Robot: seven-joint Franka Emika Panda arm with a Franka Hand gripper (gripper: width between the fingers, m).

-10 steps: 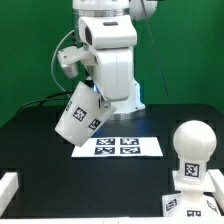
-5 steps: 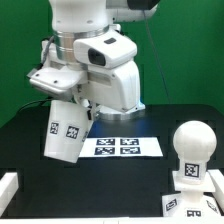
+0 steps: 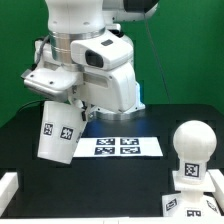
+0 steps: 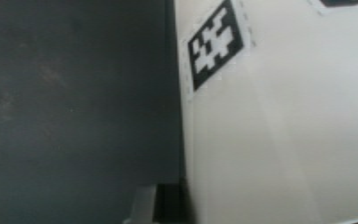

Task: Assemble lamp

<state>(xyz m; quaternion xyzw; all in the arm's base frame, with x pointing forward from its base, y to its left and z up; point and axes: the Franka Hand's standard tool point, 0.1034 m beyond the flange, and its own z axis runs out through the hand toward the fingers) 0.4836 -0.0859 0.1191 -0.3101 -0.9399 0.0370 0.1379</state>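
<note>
The white cone shade (image 3: 57, 132) hangs above the black table at the exterior view's left, nearly upright, narrow end down, with tags on its side. My gripper (image 3: 64, 102) is shut on its upper rim; the fingertips are hidden behind the shade. In the wrist view the shade's wall (image 4: 282, 130) and one tag (image 4: 217, 45) fill most of the picture, with a dark finger (image 4: 167, 205) against the wall. The round-headed bulb (image 3: 191, 143) stands in the square base (image 3: 190, 181) at the front of the exterior view's right, far from the gripper.
The marker board (image 3: 118, 146) lies flat on the table between the shade and the base. White rig pieces sit at the front corners (image 3: 8, 186) (image 3: 216, 183). My arm's large white body (image 3: 100, 70) stands behind the board.
My arm has swung toward the exterior view's left with the shade in its grip. The shade has turned from strongly tilted to nearly upright and sunk a little lower.
</note>
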